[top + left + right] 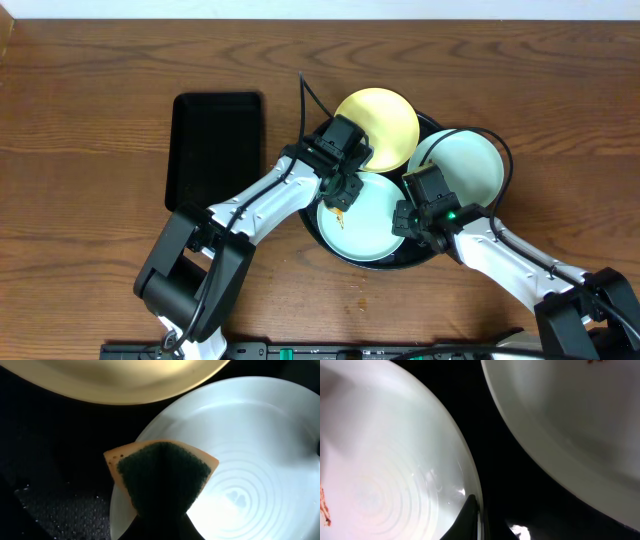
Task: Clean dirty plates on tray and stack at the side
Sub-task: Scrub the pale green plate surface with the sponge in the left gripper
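Note:
The round black tray [432,252] holds three plates: a pale yellow one [385,120] at the back, a mint one [465,165] at the right, and a mint one [365,225] at the front. My left gripper [342,200] is shut on an orange-and-green sponge [162,475] that rests on the front plate [245,455] near its rim, with the yellow plate [125,380] beyond it. My right gripper [405,215] is shut on the front plate's right rim [470,495]. Brown smears show on the front plate [324,505] and on the right plate [570,420].
A smaller rectangular black tray [215,145] lies on the wooden table [90,120] to the left of the round tray. Both arms reach in from the front edge and meet over the round tray.

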### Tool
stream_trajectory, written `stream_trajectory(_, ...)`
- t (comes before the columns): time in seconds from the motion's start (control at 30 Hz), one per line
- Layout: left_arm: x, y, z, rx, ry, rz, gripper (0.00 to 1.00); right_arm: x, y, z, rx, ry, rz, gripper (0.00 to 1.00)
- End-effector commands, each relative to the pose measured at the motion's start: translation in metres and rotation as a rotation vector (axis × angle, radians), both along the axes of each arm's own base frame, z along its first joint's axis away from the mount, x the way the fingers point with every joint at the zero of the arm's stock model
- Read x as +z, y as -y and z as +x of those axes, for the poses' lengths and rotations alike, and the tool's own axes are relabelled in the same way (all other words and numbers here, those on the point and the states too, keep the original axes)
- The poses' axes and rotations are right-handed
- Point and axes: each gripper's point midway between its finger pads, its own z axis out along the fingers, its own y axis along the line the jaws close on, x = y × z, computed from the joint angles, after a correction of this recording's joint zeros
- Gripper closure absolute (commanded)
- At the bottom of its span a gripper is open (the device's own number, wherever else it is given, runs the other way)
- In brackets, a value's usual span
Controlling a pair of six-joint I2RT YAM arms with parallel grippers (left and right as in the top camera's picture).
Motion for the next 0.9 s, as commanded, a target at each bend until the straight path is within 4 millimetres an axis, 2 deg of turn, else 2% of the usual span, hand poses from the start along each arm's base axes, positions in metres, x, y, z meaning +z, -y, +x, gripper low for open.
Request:
stream_trajectory(0.0,-0.010,-0.009,0.000,-0.009,0.000,0.045,0.92,-0.007,0.000,-0.007,0.017,-0.022,-0.020,0.99)
stream_trajectory(0.6,-0.041,-0.018,-0.014,-0.009,0.008,0.040,0.93,-0.007,0.000,-0.006,0.016,-0.019,-0.020,0.99)
stream_trajectory(0.87,-0.054,-0.027,-0.028,-0.003,-0.029,0.060,0.92,-0.007,0.000,-0.006,0.016,-0.019,-0.019,0.99)
